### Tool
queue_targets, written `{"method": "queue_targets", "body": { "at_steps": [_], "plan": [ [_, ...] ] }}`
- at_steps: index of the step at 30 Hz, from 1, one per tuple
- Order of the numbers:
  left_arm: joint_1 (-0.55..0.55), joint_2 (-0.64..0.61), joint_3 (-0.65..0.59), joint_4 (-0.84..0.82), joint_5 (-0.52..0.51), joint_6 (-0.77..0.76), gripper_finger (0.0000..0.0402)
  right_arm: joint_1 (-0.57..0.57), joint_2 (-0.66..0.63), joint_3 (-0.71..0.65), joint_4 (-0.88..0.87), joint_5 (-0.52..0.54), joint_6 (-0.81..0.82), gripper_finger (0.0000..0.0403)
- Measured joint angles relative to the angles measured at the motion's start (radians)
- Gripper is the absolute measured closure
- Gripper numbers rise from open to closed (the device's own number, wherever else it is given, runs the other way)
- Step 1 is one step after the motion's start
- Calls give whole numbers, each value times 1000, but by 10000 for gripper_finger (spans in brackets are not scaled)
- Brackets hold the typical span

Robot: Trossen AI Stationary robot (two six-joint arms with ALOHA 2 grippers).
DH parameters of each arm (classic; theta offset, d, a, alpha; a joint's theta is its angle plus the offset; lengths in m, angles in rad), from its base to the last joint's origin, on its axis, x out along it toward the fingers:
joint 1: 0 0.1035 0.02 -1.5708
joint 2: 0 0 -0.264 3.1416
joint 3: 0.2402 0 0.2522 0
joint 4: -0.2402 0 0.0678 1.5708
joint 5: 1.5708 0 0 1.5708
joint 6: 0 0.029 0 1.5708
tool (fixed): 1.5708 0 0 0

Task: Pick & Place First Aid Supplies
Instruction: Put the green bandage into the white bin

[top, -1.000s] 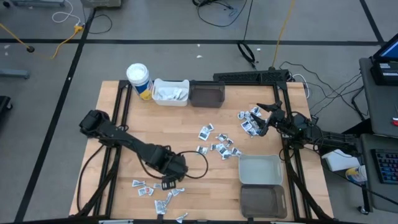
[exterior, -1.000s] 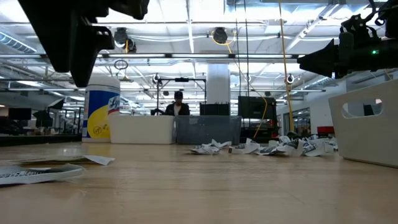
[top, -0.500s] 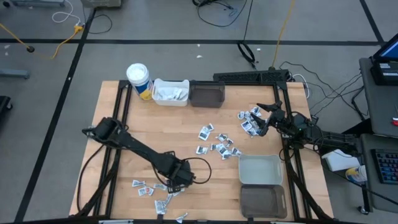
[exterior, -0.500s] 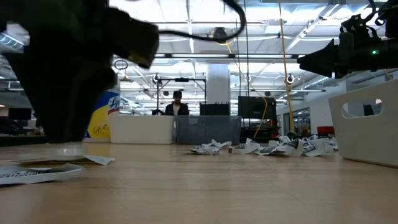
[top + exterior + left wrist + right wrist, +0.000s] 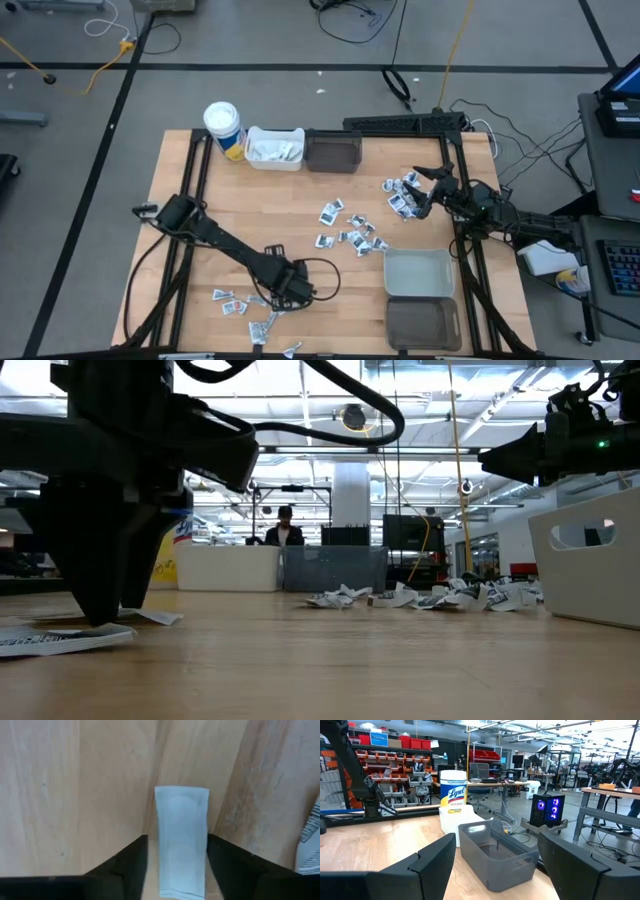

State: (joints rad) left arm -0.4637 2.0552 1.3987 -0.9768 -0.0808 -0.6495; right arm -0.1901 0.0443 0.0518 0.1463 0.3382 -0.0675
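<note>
Sachet (image 5: 182,840): one long white packet lying flat on the worktop (image 5: 60,795) near its front edge, among the scattered packets (image 5: 250,305) there, straddled by the left hand (image 5: 177,865), whose fingers stand partly apart on either side with nothing yet gripped. Risk: being thin and flat, the sachet may slip out or buckle as the fingers close, or they may scrape the wood and catch the neighbouring packet (image 5: 311,840). Right hand (image 5: 425,190): wide and empty, waiting above the far pile (image 5: 403,193) beside the right rail.
</note>
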Motion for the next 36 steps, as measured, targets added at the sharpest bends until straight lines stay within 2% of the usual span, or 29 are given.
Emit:
{"method": "queue_targets", "body": {
  "at_steps": [7, 12, 23, 28, 36],
  "plan": [
    [0, 2, -1, 34, 38, 17, 324, 0, 0, 0, 0, 0, 0, 124],
    [1, 3, -3, 54, 44, 27, 392, 0, 0, 0, 0, 0, 0, 124],
    [39, -35, -10, 29, 90, 71, 398, 0, 0, 0, 0, 0, 0, 124],
    [102, -133, -7, -20, 91, 114, 400, 0, 0, 0, 0, 0, 0, 124],
    [202, -267, -7, -116, 166, 224, 401, 0, 0, 0, 0, 0, 0, 124]
  ]
}}
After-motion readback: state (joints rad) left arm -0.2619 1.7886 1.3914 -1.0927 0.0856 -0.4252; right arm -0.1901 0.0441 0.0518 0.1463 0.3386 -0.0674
